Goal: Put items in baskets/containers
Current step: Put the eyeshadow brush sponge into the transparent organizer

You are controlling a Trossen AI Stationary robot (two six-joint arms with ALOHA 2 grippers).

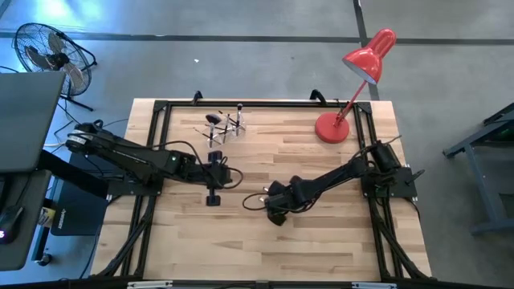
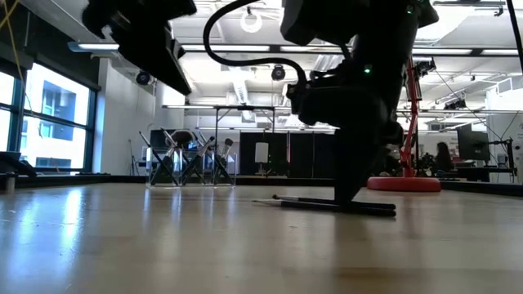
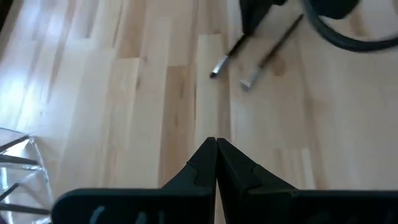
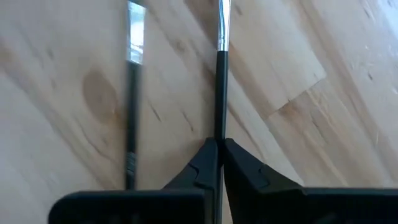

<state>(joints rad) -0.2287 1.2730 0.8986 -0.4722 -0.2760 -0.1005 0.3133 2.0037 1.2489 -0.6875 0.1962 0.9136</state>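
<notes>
A red metal desk lamp [image 1: 353, 88] stands on its round base at a far corner of the pale wooden plank desk [image 1: 321, 233]. A black round floor fan [image 1: 44, 50] sits on the grey floor beyond.
</notes>
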